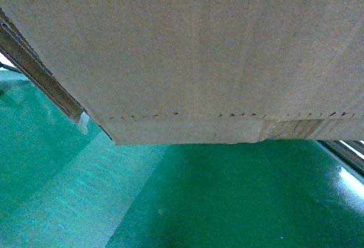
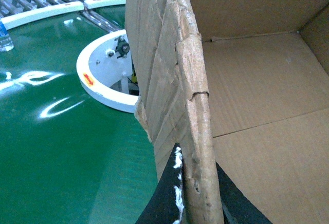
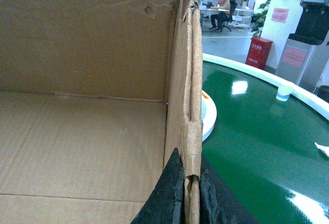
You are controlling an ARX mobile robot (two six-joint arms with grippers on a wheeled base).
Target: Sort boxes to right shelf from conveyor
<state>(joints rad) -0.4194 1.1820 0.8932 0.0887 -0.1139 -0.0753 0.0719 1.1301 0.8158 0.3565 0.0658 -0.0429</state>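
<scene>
Cardboard box [image 1: 187,54] over green conveyor [image 1: 227,197]; both grippers [image 2: 198,203] [image 3: 191,198] clamp walls.

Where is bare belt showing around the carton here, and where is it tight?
Bare green belt lies below the box and left of its wall, out to the white rim. Tight: both grippers pinch the torn walls.

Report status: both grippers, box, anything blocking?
Left gripper shut on the ragged wall of the large brown corrugated cardboard box. Right gripper shut on the opposite wall. Box over green conveyor belt. No obstruction visible; shelf unseen.
</scene>
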